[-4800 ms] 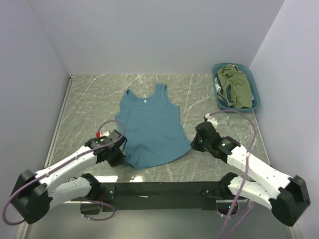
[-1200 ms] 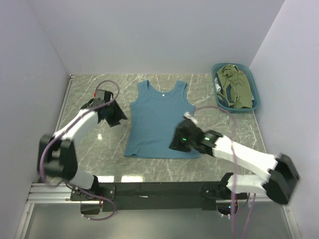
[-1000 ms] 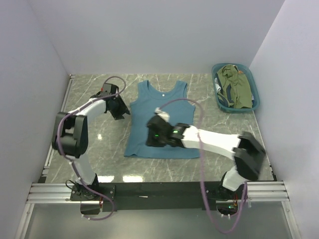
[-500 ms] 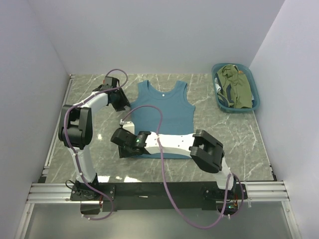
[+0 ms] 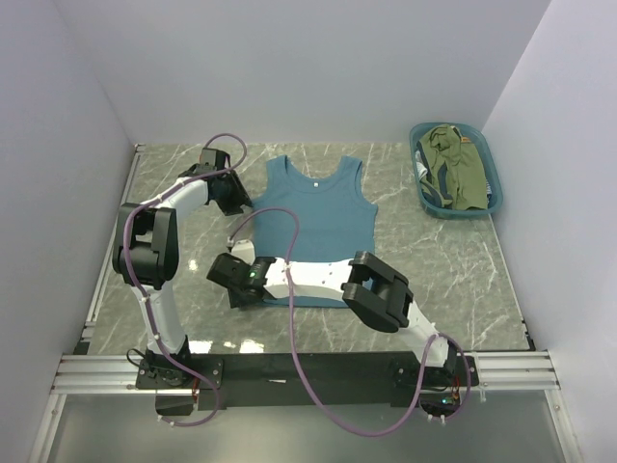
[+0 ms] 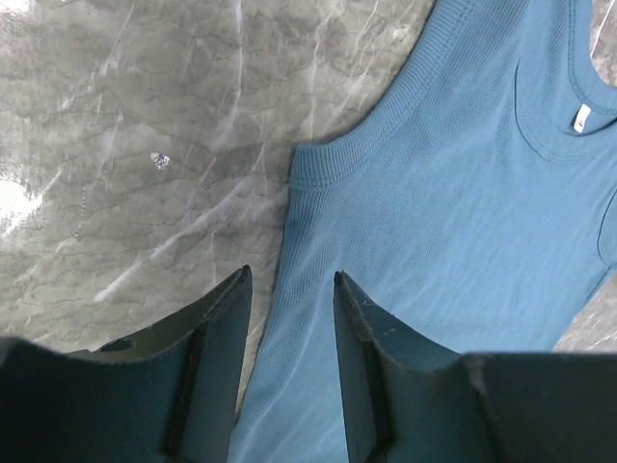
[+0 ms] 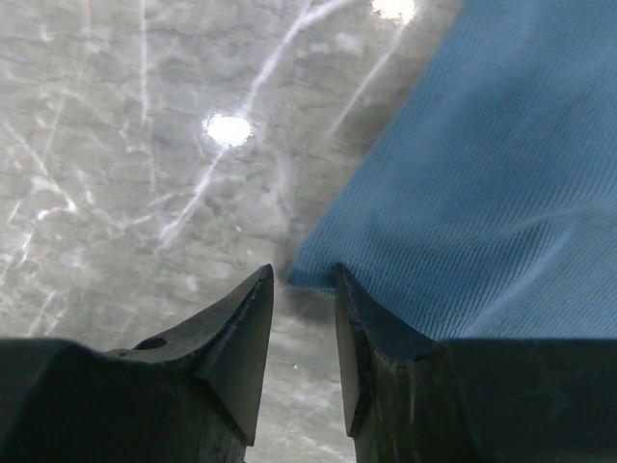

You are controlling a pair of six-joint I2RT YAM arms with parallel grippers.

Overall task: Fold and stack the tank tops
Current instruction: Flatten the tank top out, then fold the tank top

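Teal tank top [image 5: 313,212] is straddled by released left claw [image 6: 289,282] and right claw [image 7: 303,274]; thin edge could be missed if closed high.

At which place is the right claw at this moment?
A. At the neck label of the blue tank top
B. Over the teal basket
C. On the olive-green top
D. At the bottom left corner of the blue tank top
D: in the right wrist view the right claw stands with its jaws apart right at the hem corner of the teal-blue tank top, over the marble table.
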